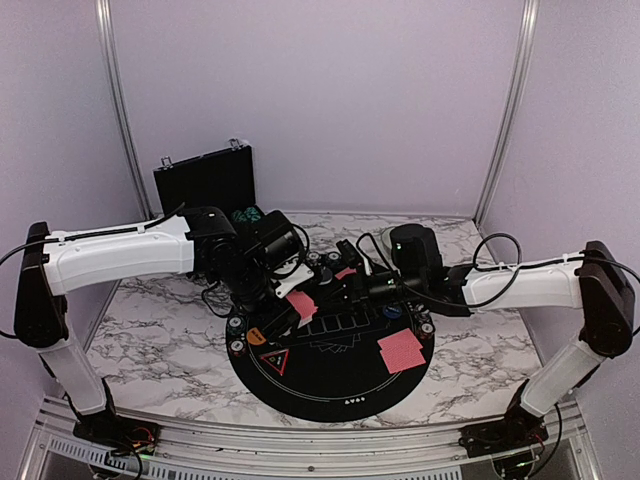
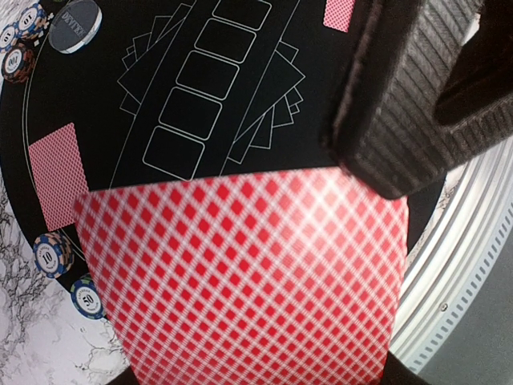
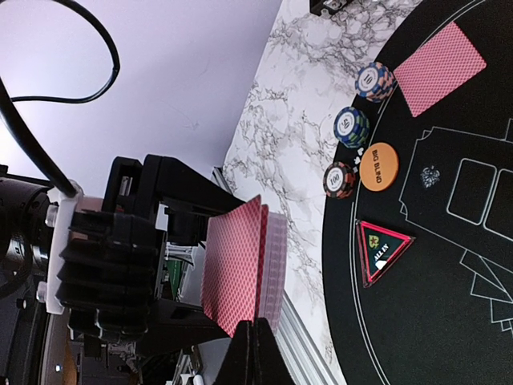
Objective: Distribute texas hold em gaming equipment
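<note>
My left arm [image 1: 120, 250] stretches in over the black mat [image 1: 330, 375], its jaws pinching red-backed cards [image 2: 248, 281] above the mat's left side; my right arm [image 1: 530, 285] reaches across, jaws at the cards' edge, pinching or not, I cannot tell

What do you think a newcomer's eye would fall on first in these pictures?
First, the red cards clamped in the left gripper, which fill the lower half of the left wrist view and hang over the far left part of the mat. Next, that round black mat itself, mid-table on white marble. Two overlapping cards lie face down on its right side.
</note>
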You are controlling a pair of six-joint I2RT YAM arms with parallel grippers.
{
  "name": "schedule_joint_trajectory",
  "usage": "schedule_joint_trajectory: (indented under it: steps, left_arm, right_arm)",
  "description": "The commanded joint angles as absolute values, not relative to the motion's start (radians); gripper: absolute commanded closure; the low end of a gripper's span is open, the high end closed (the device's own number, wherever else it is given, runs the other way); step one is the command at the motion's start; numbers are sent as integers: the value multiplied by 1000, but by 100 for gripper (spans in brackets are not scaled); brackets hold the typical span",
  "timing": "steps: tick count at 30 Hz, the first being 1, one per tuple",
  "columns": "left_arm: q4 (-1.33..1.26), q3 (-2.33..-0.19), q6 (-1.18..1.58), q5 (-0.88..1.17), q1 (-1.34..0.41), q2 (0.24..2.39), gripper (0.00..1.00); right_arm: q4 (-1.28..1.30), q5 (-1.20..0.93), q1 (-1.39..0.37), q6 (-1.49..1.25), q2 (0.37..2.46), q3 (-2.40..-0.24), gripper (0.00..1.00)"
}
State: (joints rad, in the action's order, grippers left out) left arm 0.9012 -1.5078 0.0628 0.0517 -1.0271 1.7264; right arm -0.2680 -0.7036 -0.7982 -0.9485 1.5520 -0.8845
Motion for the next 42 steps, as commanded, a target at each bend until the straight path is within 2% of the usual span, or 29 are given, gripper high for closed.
schedule_joint_trajectory:
  steps: [1,26,29,31,34,42]
  left_arm:
    - [881,-1503,54,63,-1023,1699,51]
    - [880,-1502,49,60,-1023,1697,50]
    - [880,-1502,49,63,-1023,1700,50]
    - [881,-1503,49,62,-1022,1701,50]
    - [881,-1505,48,61,-1022,1701,50]
    - [881,-1503,49,60,-1022,1700,50]
  right_arm:
    - [-255,-686,-790,-937,1520,-927,100]
    - [-233,-689,-762,-931,1505,-930,100]
    - [-230,-697,-762,-931,1508,-931,83]
    - [-230,-698,-762,-932,1510,-930,77]
    - [-230,-699,-762,-934,1517,-926,75]
    - [-260,-709,-779,-950,1543,-927,76]
